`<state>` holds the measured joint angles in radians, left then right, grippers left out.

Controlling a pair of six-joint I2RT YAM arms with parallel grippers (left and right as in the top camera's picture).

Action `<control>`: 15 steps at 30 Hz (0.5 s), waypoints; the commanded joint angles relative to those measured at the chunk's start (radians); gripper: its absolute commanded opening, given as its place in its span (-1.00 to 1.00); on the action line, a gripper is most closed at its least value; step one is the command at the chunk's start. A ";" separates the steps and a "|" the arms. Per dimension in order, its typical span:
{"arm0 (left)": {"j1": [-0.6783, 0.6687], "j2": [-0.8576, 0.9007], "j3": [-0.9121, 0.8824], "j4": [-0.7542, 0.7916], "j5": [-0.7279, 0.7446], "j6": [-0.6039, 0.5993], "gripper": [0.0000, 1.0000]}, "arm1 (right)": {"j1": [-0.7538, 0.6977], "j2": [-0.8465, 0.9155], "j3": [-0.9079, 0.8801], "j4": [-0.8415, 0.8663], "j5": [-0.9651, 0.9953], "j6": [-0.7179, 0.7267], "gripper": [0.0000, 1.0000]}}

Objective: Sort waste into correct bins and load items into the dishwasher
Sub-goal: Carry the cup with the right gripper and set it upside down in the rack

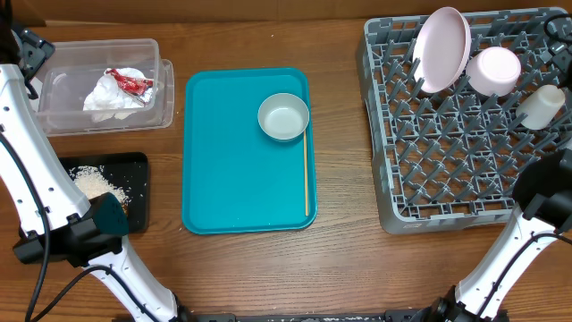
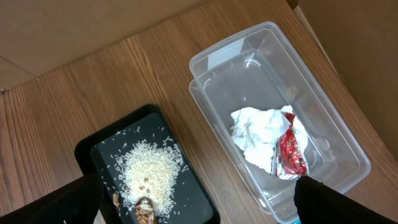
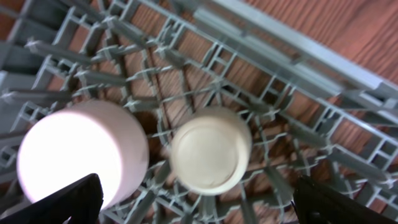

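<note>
Overhead, silvery-grey bowl (image 1: pixel 283 117) and wooden stick (image 1: pixel 306 179) lie on the teal tray (image 1: pixel 232 170); plate (image 1: pixel 444 49), white bowl (image 1: pixel 494 72) and cup (image 1: pixel 542 105) sit in the rack (image 1: pixel 447 170). Left wrist: napkin (image 2: pixel 258 132) and wrapper (image 2: pixel 290 152) lie in the tub (image 2: pixel 249 87), rice (image 2: pixel 149 169) on the black tray (image 2: pixel 189 186) — left jaws wide apart. Right wrist: right jaws spread above the cup.

White rice grains (image 1: pixel 89 183) are speckling the flat black rectangular tray (image 1: pixel 134 165); the small red wrapper (image 1: pixel 130 83) is contrasting with the crumpled white paper napkin (image 1: pixel 105 97); the square grey plastic dish rack (image 1: pixel 447 179) is showing a grid.
</note>
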<state>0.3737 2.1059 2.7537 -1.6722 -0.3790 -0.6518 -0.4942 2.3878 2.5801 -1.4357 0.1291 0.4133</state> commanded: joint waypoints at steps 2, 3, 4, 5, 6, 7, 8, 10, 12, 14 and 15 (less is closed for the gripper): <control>-0.003 0.000 0.003 0.001 -0.013 0.001 1.00 | 0.029 -0.054 0.101 -0.021 -0.109 -0.002 1.00; -0.003 0.000 0.003 0.001 -0.013 0.001 1.00 | 0.040 -0.064 0.116 -0.027 -0.133 -0.002 1.00; -0.003 0.000 0.003 0.001 -0.013 0.001 1.00 | 0.054 -0.076 0.131 -0.033 -0.154 -0.002 1.00; -0.003 0.000 0.003 0.001 -0.013 0.001 1.00 | 0.071 -0.089 0.143 -0.038 -0.171 -0.002 0.99; -0.003 0.000 0.003 0.001 -0.013 0.001 1.00 | 0.090 -0.103 0.152 -0.041 -0.185 -0.002 0.98; -0.003 0.000 0.003 0.001 -0.013 0.001 1.00 | 0.120 -0.122 0.157 -0.041 -0.196 -0.002 0.98; -0.003 0.000 0.003 0.001 -0.013 0.001 1.00 | 0.160 -0.146 0.157 -0.040 -0.199 -0.003 0.98; -0.003 0.000 0.003 0.001 -0.013 0.001 1.00 | 0.230 -0.178 0.157 -0.039 -0.199 -0.029 0.98; -0.005 0.000 0.003 0.001 -0.013 0.001 1.00 | 0.314 -0.201 0.157 -0.040 -0.200 -0.068 0.98; -0.005 0.000 0.003 0.001 -0.013 0.001 1.00 | 0.396 -0.206 0.157 -0.045 -0.203 -0.092 0.98; -0.005 0.000 0.003 0.001 -0.013 0.001 1.00 | 0.438 -0.206 0.157 -0.050 -0.208 -0.102 0.98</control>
<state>0.3737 2.1059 2.7537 -1.6722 -0.3790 -0.6518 -0.1638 2.2333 2.7071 -1.4784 -0.0463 0.3683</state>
